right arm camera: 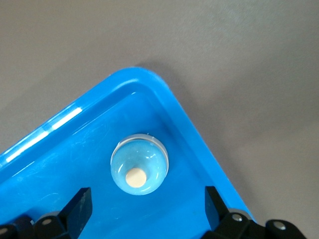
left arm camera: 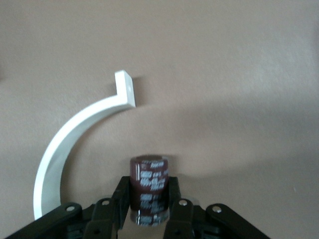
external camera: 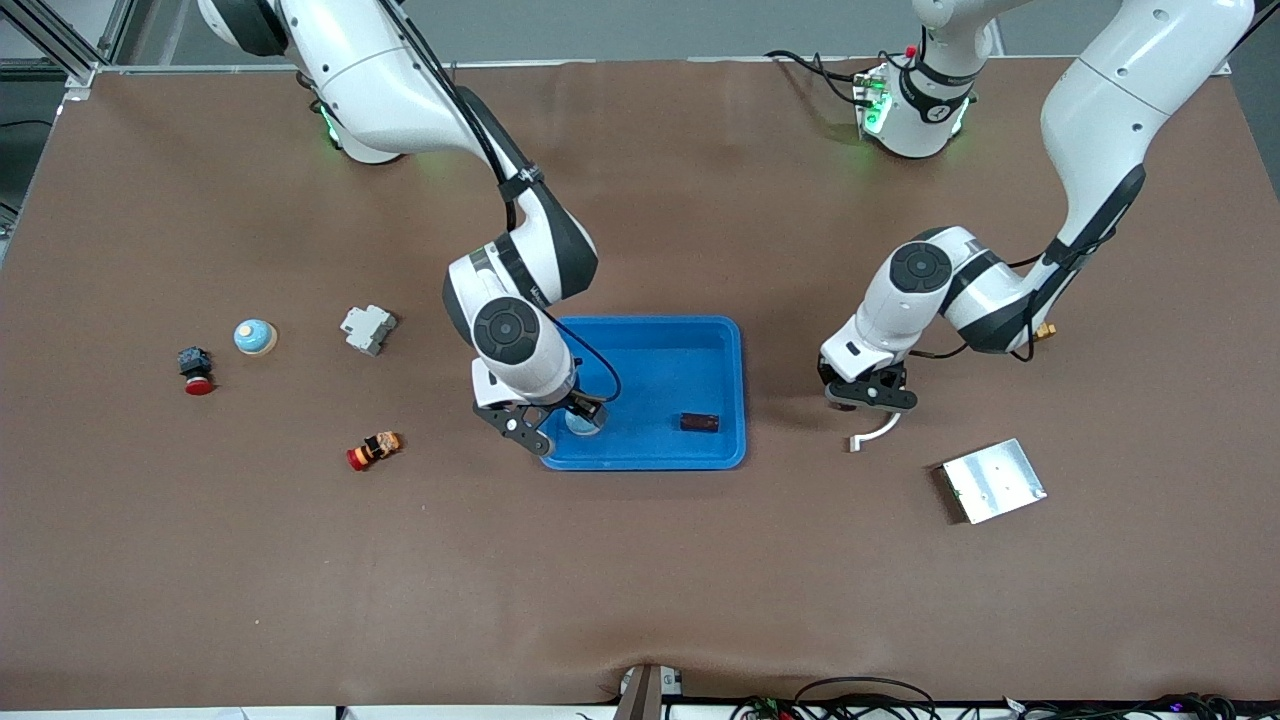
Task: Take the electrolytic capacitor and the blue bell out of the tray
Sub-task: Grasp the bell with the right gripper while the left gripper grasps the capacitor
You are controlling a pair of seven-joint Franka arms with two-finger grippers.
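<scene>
Left gripper (left arm camera: pixel 149 193) jaws: narrow, clasping the electrolytic capacitor (left arm camera: pixel 149 175) upright on the tabletop (left arm camera: pixel 239 74), outside the tray (external camera: pixel 735 400).
Right gripper (right arm camera: pixel 147 200) jaws: wide, above the blue bell (right arm camera: pixel 139 165) in the tray's corner.
Bell handling: likely light, rigid, slippery dome; take its lower sides.
</scene>
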